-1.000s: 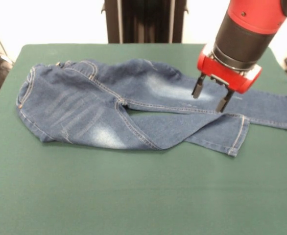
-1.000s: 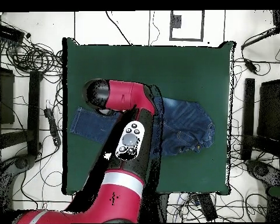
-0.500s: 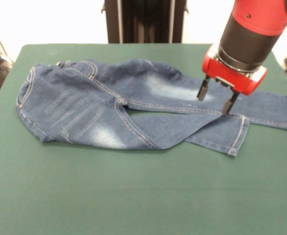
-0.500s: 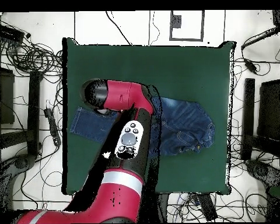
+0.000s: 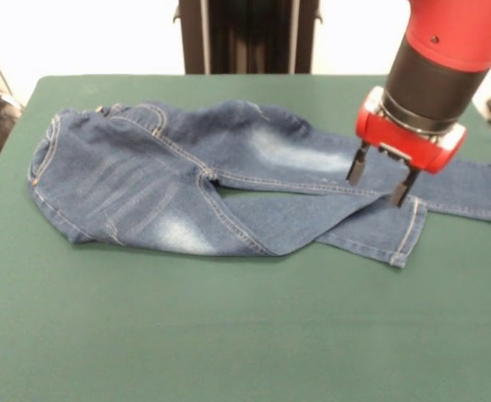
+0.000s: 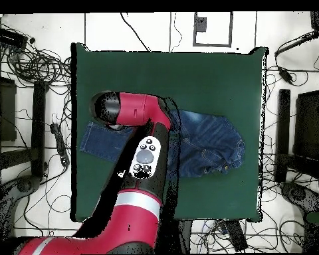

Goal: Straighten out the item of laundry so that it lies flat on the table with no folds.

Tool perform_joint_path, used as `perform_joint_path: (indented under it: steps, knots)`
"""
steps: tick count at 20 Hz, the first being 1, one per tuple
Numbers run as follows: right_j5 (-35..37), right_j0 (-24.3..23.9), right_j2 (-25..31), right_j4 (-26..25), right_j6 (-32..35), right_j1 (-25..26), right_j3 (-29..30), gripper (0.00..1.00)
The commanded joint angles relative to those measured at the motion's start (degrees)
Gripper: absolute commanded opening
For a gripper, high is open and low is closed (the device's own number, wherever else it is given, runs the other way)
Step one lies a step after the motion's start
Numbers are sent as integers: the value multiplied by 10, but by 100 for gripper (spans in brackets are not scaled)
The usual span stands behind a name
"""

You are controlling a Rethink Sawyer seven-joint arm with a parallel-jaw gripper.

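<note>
- Over the right part of the table (image 5: pixel 229 352), as the front view frames it, my arm (image 5: pixel 442 59) comes down steeply from the top right corner: a red upper section, a black cylindrical wrist, then a red block that carries the fingers.
- From overhead, my arm (image 6: pixel 139 166) reaches up from the bottom edge across the table's left half, and its bent end hides the middle of the jeans.
- My gripper (image 5: pixel 381 174) stands open at a moderate width, two short dark fingers pointing down, with nothing between them.
- Its fingertips are over the jeans (image 5: pixel 178 180), at the spot where the two legs cross; I cannot tell whether they touch the denim or are held above it.
- Those jeans lie across the far half of the table, waistband toward the left edge and cuffs toward the right edge in the front view.
- One leg runs straight out to the right edge; the other angles across on top of it, and its cuff lies nearer the front.
- Their fabric is blue denim with faded whitish patches on the thighs and tan stitching along seams and hems, rumpled at the gathered waist.
- Beneath them the table has a dark green, matte, felt-like cover, rectangular and much larger than the jeans.
</note>
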Motion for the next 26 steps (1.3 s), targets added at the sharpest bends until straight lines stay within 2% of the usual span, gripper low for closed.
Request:
perform_joint_path:
  steps: [1,9,18,26]
  knots:
    - [-48,20,55,6,105,73,27,100]
    - [-37,22,43,10,117,85,47,100]
    - [-21,27,35,-2,98,70,81,100]
    - [32,32,20,-14,83,64,70,100]
